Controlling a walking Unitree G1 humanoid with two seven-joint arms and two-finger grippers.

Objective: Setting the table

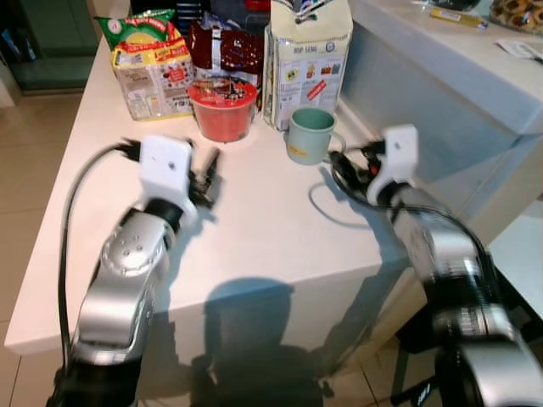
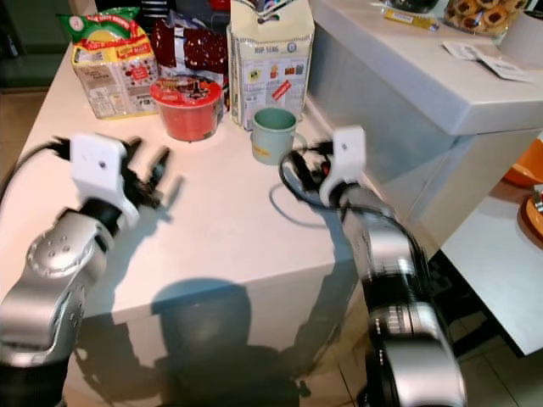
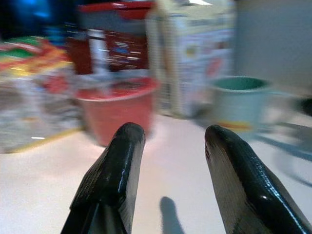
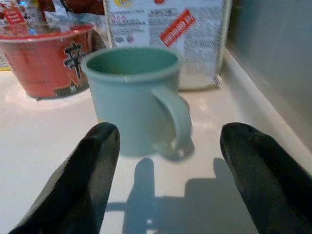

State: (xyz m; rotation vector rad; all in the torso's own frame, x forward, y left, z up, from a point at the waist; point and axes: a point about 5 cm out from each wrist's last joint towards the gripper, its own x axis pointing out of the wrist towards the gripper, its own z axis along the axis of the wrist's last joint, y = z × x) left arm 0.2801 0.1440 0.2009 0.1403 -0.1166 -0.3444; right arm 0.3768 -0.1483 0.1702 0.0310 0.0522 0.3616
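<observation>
Both silver arms are held over the white tabletop [image 1: 254, 246], the left gripper [image 1: 206, 180] and right gripper [image 4: 170, 170] spread open and empty. Beyond, the green mug [image 1: 309, 134], red noodle cup [image 1: 223, 108] and food packages [image 1: 153, 68] are seen ungrasped; setting appears barely begun.

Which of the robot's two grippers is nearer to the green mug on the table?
Right. The right gripper sits open just short of the green mug, facing its handle. The left gripper is farther away, near the red bowl.
</observation>
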